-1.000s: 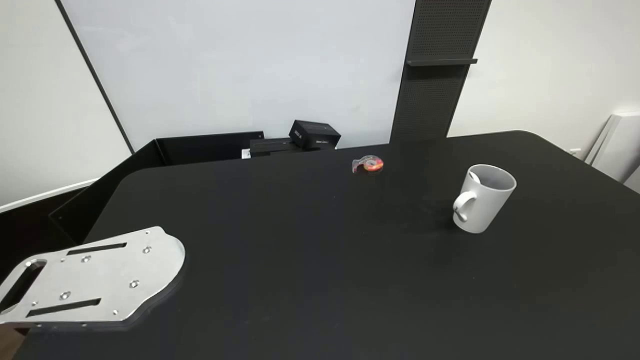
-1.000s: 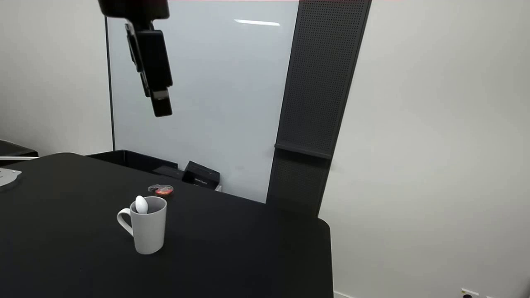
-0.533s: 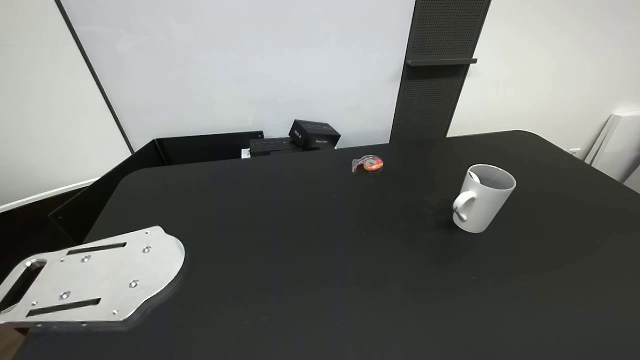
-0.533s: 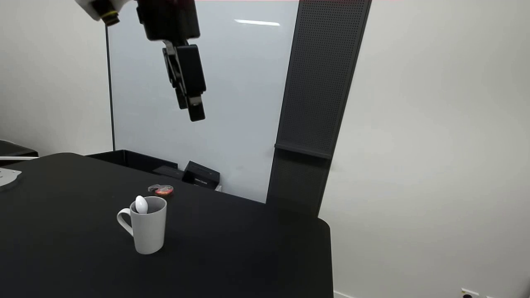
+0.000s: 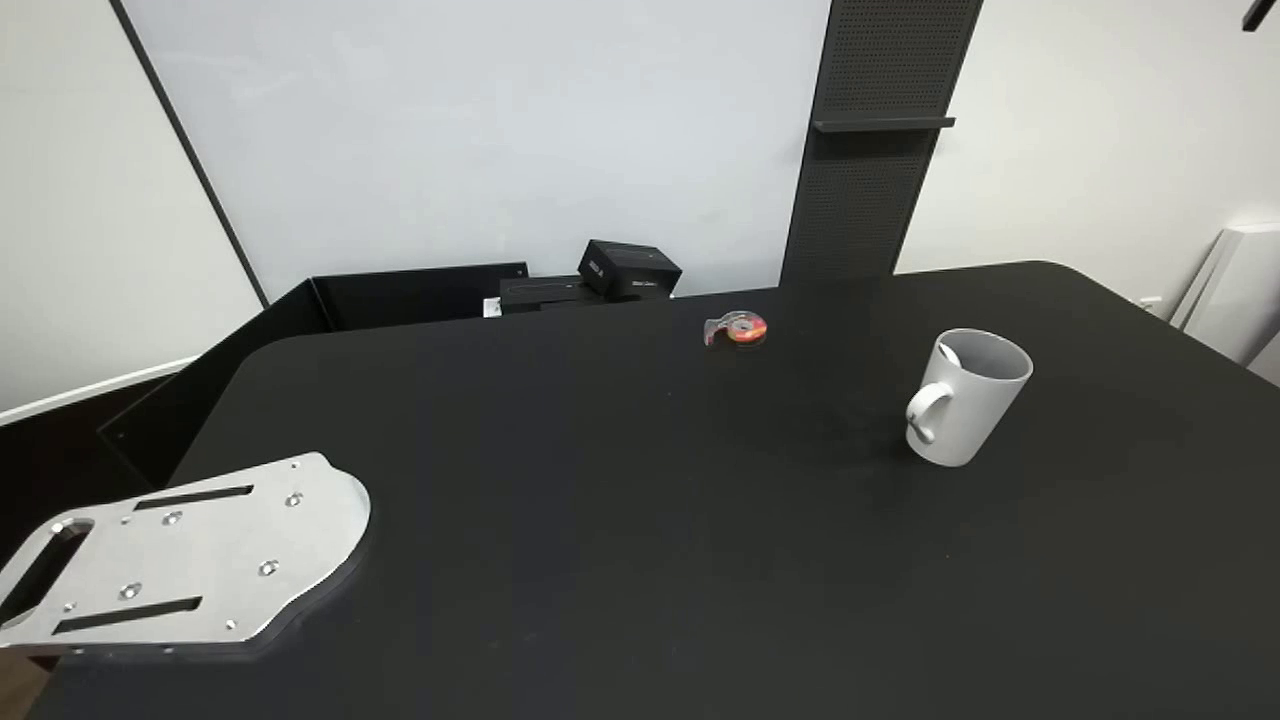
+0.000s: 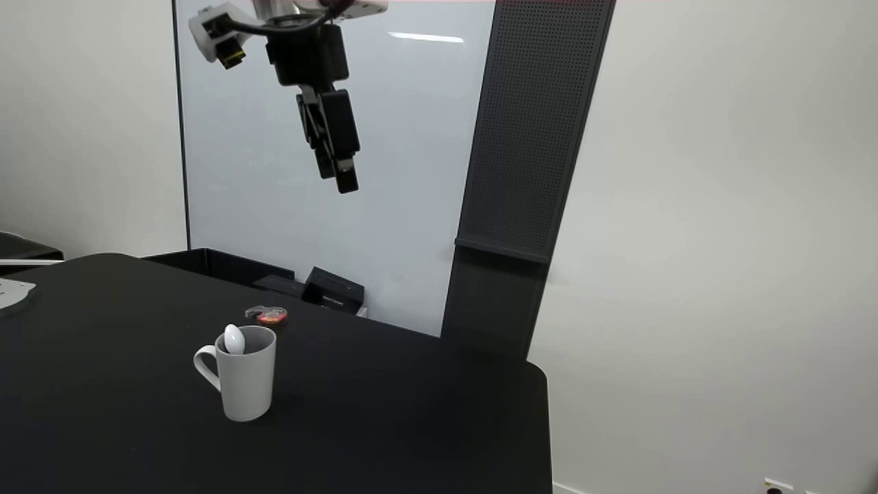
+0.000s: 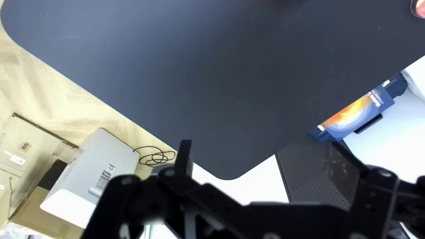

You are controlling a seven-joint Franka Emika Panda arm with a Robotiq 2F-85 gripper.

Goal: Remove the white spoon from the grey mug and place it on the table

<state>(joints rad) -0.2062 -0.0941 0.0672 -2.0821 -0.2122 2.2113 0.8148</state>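
Observation:
The grey mug (image 5: 975, 415) stands upright on the black table (image 5: 600, 450), and it also shows in an exterior view (image 6: 247, 384). The white spoon (image 6: 234, 339) leans inside the mug, its oval bowl up at the rim on the handle side. Only a small white part of the spoon (image 5: 949, 354) shows inside the rim in an exterior view; its lower part is hidden. My gripper (image 6: 337, 177) hangs high above the table, apart from the mug. In the wrist view my gripper (image 7: 262, 162) is open with nothing between its fingers. Mug and spoon are out of the wrist view.
A clear tape dispenser (image 5: 745, 328) lies near the table's back edge. A white metal plate (image 5: 220, 550) lies at the table's left. Black boxes (image 5: 630, 268) sit behind the table. A dark tip (image 5: 1258, 15) shows at the upper right corner. Floor boxes (image 7: 96, 166) show in the wrist view.
In an exterior view my gripper has moved right and looks smaller, with more of the arm showing. A dark tip has appeared at an upper right corner. Mug and spoon have not moved.

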